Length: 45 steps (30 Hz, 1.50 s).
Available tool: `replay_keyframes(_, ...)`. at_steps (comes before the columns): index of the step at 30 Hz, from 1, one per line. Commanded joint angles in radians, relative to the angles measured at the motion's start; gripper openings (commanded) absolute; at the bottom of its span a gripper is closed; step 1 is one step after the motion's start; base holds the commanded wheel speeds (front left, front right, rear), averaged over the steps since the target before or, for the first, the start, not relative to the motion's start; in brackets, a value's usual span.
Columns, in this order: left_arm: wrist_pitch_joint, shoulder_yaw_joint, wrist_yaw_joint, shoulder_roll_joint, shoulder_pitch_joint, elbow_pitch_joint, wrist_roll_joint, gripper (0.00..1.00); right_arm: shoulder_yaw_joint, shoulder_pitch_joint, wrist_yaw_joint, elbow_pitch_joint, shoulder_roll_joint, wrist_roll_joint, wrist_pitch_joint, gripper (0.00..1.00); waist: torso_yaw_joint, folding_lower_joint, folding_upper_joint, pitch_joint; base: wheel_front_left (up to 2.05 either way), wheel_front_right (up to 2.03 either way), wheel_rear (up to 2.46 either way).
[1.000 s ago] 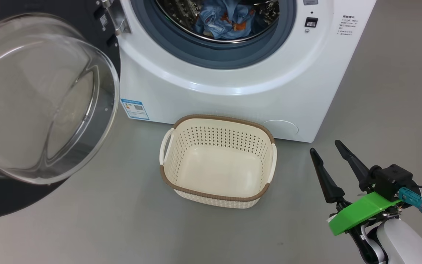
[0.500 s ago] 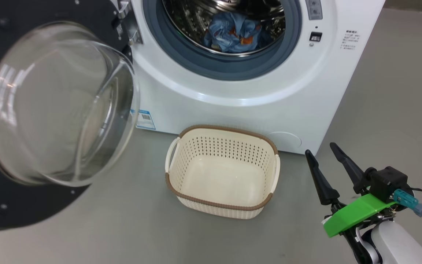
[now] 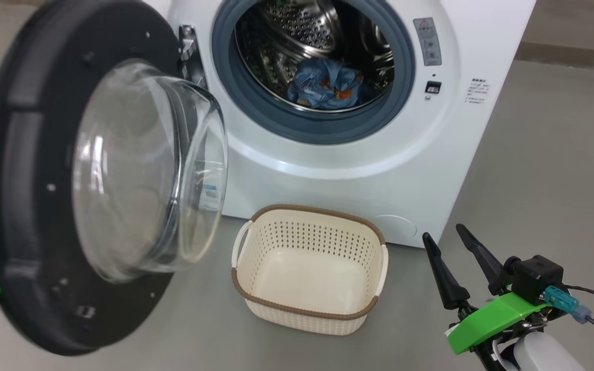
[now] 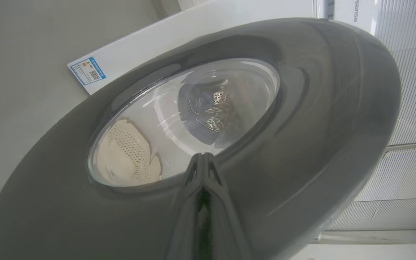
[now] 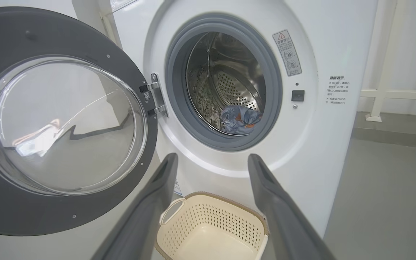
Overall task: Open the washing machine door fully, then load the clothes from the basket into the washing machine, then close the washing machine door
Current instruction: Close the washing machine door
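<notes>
The door (image 3: 23, 206) stood part-way swung out from the machine (image 3: 338, 185), its black rim right at the tips of the left tool (image 4: 202, 159), whose fingers were pressed together on nothing and seemed to rest against the rim's outer face. Beyond the door from that tool, the clothes (image 3: 325, 85) lay bundled low in the drum (image 3: 297, 31). The basket (image 3: 297, 312) sat empty on the floor (image 3: 534, 154), just ahead and left of the right tool (image 3: 442, 231), which hung spread wide, holding nothing.

Loading looked finished, so the step in hand was probably closing the door. Done well, the left tool would push on the rim far from the hinge (image 3: 188, 49), follow the door's arc and press until the latch caught, with the right tool kept out of the opening.

There were one door, one machine, one drum, one basket and two tools; the clothes made one bundle, its pieces too tangled to count.
</notes>
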<state>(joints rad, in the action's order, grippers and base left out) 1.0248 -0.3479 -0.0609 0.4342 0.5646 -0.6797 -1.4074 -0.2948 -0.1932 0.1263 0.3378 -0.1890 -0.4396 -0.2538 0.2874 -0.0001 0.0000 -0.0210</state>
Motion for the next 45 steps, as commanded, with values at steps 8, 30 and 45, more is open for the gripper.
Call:
replay_keyframes(8,0.101,-0.006,0.138,-0.078,-0.092,0.292,-0.083,0.00,-0.008,0.007,0.004,-0.028,-0.003,-0.007,-0.008,1.00,-0.062,0.0001,0.0000,-0.024,0.00,0.00,0.00)
replay_keyframes(30,-0.054,0.046,0.309,-0.288,-0.141,0.595,-0.025,0.00,0.023,-0.002,0.004,-0.041,0.024,0.005,-0.008,1.00,-0.355,0.0001,0.0000,0.017,0.00,0.00,0.00)
replay_keyframes(45,-0.189,0.029,0.289,-0.325,-0.096,0.563,0.025,0.00,0.026,-0.015,0.004,-0.045,0.016,0.007,-0.008,1.00,-0.478,0.0001,0.0000,0.036,0.00,0.00,0.00)
